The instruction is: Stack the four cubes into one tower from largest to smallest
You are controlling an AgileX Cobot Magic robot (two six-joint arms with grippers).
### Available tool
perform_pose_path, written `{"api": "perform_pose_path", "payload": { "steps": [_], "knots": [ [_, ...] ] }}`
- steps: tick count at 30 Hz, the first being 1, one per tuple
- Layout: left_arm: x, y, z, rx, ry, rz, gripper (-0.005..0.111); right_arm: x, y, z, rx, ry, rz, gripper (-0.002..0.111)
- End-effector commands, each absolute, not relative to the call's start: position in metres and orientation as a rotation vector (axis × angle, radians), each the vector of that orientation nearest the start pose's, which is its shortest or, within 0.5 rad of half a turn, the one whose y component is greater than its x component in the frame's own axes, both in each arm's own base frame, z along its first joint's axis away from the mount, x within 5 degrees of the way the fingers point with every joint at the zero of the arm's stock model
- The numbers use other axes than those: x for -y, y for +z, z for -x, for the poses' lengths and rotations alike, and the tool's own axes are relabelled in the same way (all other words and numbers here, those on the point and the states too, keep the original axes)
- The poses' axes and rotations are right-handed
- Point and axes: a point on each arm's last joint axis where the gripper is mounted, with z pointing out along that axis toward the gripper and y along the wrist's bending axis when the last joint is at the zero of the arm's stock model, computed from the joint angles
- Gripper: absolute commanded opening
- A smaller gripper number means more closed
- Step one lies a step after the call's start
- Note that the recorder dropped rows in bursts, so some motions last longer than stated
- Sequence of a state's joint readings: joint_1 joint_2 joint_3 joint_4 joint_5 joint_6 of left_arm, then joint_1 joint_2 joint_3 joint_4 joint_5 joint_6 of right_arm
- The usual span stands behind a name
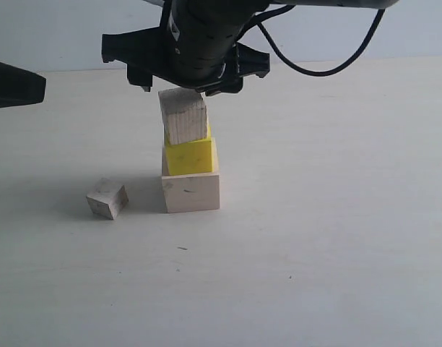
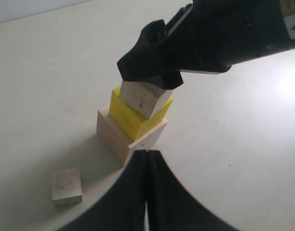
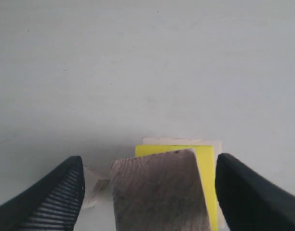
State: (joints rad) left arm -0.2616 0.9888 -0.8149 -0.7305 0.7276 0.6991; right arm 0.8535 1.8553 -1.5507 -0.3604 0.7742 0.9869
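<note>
Right hand [image 1: 183, 87] wide open at frame centre, straddling medium bare-wood cube [image 1: 183, 116] with gaps either side, no grip. That cube sits tilted on bright yellow cube [image 1: 191, 155], which is on large pale wooden cube [image 1: 192, 192]. Small bare-wood cube [image 1: 107, 198] alone on white tabletop [image 1: 336, 217], lower left of stack. Left hand [image 2: 146, 161] fully closed, empty.

You have a plain, pale table [image 1: 336, 253] filling most of the exterior view, matte and off-white. Behind it stands a light bluish wall [image 1: 62, 29], meeting the table's far edge in a straight line. Look near the front and you'll see a small dark speck [image 1: 182, 249] on the surface. In the left wrist view a bright patch of glare [image 2: 288, 83] lies on the table.
</note>
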Motion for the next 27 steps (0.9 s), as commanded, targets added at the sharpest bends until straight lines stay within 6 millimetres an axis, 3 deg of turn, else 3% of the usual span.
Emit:
{"api": "perform_pose_path", "payload": {
  "steps": [1,27],
  "knots": [
    [0.091,0.329,-0.175,-2.13,-0.615,-0.651,0.0,-0.3,0.283,-0.292,-2.486,0.338,0.121,0.072],
    [0.091,0.329,-0.175,-2.13,-0.615,-0.654,0.0,-0.307,0.263,-0.297,-2.507,0.294,0.211,0.072]
  ]
}}
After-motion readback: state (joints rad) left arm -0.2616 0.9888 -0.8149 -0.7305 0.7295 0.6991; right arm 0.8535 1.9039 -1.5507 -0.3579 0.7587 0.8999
